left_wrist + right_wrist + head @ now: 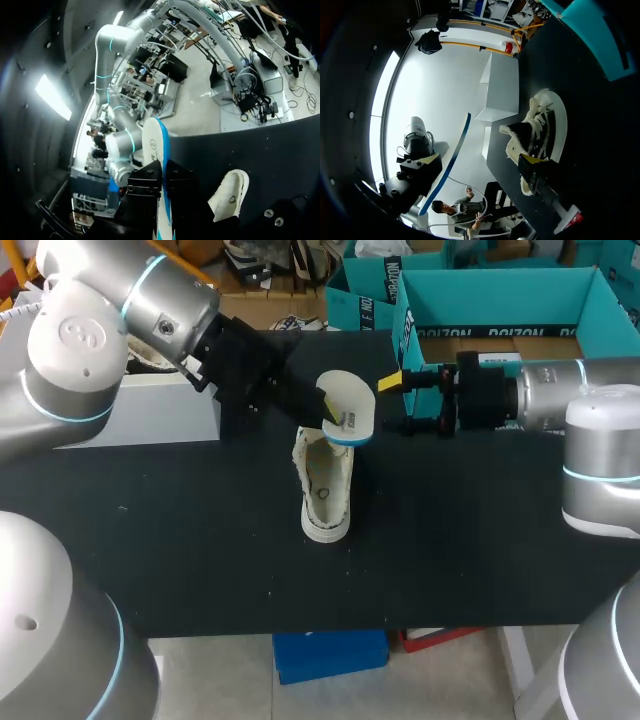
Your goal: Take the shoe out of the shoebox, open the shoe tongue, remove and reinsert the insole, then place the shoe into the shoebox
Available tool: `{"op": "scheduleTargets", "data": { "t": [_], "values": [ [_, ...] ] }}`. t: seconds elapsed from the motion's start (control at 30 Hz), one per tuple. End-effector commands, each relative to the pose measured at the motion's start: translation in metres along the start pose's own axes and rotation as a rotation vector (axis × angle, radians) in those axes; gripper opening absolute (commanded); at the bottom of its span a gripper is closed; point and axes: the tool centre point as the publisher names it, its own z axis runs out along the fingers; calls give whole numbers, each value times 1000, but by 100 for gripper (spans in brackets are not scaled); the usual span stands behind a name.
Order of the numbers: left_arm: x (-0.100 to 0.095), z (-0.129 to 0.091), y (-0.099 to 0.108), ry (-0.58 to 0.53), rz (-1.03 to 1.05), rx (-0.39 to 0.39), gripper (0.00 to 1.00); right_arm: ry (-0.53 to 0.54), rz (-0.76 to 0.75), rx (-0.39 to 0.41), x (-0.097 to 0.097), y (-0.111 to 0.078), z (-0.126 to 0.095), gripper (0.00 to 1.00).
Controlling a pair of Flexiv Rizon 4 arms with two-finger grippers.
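While my left hand (331,413) grips the insole (350,398) just over the shoe (327,490), my right hand (397,402) wide beside it, removal looks done; next it must angle back inside.

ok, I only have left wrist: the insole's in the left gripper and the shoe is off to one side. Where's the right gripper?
Observer: Head view shows the right gripper open and empty, right beside the insole, on the side away from the shoebox.
Operator: Is the insole clear of the shoe?
Observer: Yes. The left gripper holds it in the air over the far end of the shoe, which stands on its sole.
Operator: And the shoebox?
Observer: The white shoebox is open at the far left, behind the left arm.
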Motion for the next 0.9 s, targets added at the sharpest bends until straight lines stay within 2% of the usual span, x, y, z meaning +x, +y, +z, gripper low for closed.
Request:
{"op": "scheduleTargets", "data": {
  "t": [0.03, 0.1, 0.17, 0.2, 0.27, 0.3, 0.47, 0.6, 0.9],
  "values": [
    [30, 6, -18, -70, 2, -85, 0, 0, 0, -2, -1, 0, 2, 100],
    [41, 8, -20, -79, 45, -116, 0, 0, 0, -2, -1, 0, 2, 100],
    [52, 10, -19, -121, 78, -114, 0, 0, 0, -2, -1, 0, 2, 100],
    [59, 12, -18, -100, 87, -138, 0, 0, 0, -2, -1, 0, 2, 100],
    [70, 14, -14, -127, 130, -133, 0, 0, 0, -2, -1, 0, 2, 100],
    [75, 15, -13, -99, 151, -161, 0, 0, 0, -2, -1, 0, 2, 100],
    [93, 18, -4, -111, 229, -205, 0, 0, 0, -2, -1, 0, 2, 100],
    [103, 24, 5, -75, 302, -255, 0, 0, 0, -2, -1, 0, 2, 100],
    [107, 36, 25, -48, 414, -305, 0, 0, 0, -2, -1, 0, 2, 100]
  ]
}}
